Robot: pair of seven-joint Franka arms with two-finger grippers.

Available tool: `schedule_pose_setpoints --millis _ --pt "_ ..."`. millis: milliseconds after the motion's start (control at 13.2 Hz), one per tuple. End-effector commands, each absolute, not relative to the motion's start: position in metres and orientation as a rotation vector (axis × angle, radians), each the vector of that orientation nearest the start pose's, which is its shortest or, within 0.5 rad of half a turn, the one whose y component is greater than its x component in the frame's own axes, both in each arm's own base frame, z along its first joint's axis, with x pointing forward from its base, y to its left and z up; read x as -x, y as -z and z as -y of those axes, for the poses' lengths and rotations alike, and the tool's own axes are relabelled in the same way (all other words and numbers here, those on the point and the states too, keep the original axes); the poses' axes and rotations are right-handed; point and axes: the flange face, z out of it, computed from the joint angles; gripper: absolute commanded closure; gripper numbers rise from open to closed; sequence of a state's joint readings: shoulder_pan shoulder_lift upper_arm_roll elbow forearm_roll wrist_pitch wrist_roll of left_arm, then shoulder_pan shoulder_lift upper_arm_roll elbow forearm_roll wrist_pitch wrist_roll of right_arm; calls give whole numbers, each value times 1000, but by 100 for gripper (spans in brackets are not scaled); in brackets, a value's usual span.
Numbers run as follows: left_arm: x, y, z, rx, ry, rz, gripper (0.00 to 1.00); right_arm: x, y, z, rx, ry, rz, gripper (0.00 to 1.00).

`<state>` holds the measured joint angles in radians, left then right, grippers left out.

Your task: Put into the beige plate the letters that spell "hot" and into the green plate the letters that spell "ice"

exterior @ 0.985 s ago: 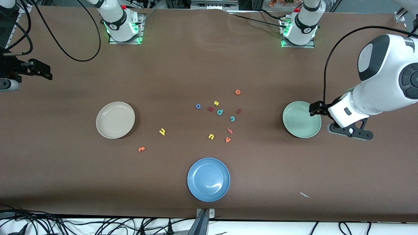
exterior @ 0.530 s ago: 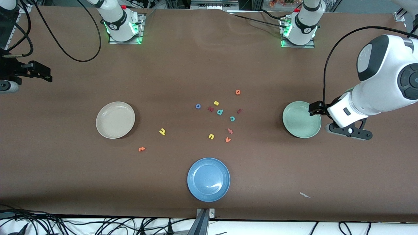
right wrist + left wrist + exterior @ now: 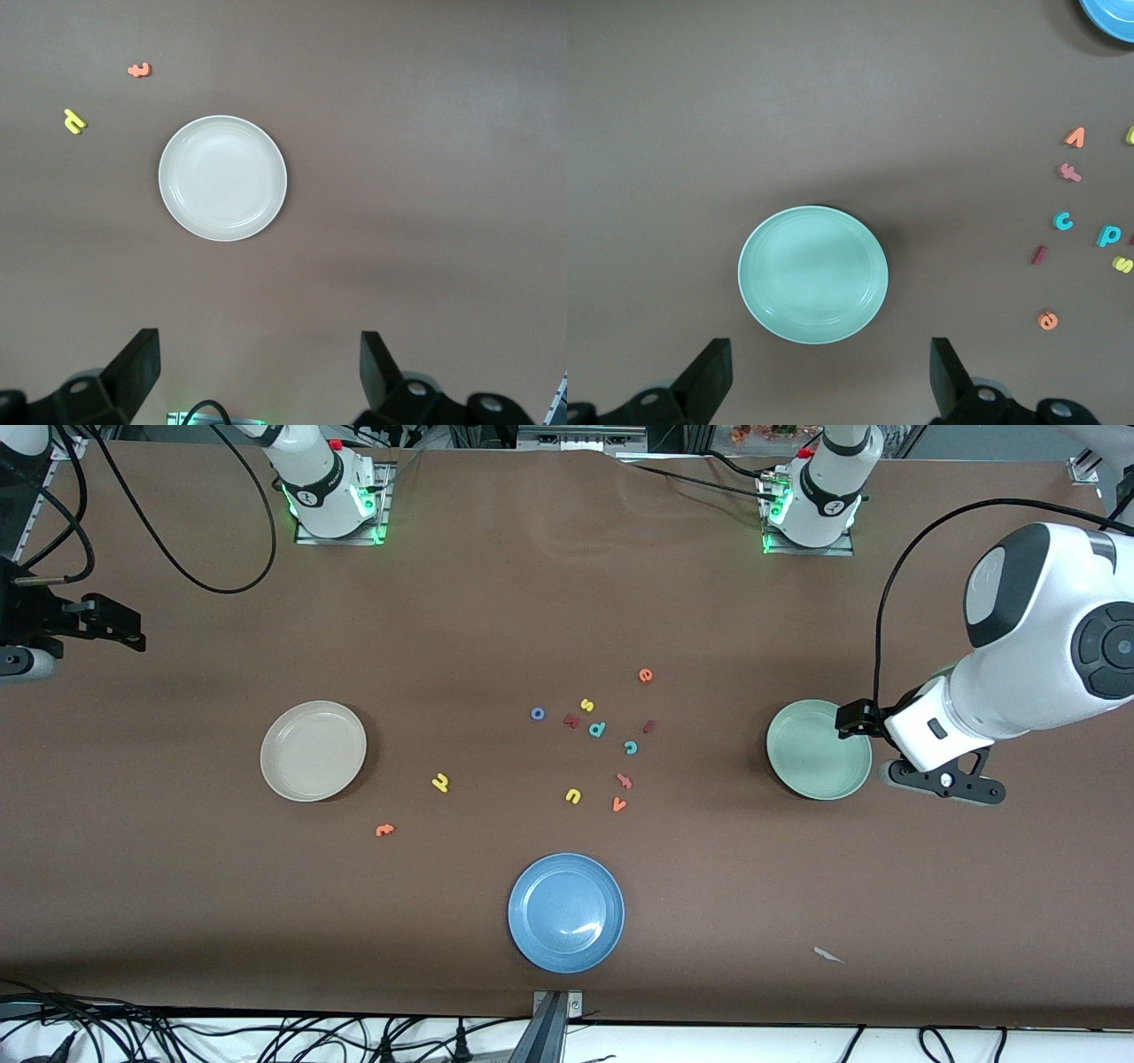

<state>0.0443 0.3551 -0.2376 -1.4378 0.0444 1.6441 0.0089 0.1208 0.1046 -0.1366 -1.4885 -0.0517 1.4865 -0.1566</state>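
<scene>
I saw both task plates [image 3: 313,750] [image 3: 817,749] empty, one toward each arm's end of the surface [image 3: 177,886] | letters [image 3: 595,729] scattered between them | third plate [image 3: 565,912] nearer the front camera.

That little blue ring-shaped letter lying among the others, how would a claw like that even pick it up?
Probably from straight above. The blue o lies flat on the table, so only its rim offers a hold: one finger on each outer edge, pinching across the ring. It sits at the edge of the cluster toward the right arm's end, with the dark red letter its closest neighbour, so closing the fingers along the nearer-farther line should avoid that letter.
</scene>
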Motion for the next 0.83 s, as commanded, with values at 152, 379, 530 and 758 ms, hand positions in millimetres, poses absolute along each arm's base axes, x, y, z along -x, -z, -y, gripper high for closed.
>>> schedule_pose_setpoints --millis 152,379,530,758 --pt "-636 -489 99 3105 -197 -311 1 -585 -607 12 3181 -101 204 0" --pt "-636 -488 99 3095 -199 -314 1 -585 -607 15 3181 -103 192 0" --pt "-636 -488 100 3095 -199 -317 1 -584 -608 16 3181 -103 187 0" --pt "-636 -486 100 3095 -204 -317 1 -584 -606 16 3178 -115 187 0"
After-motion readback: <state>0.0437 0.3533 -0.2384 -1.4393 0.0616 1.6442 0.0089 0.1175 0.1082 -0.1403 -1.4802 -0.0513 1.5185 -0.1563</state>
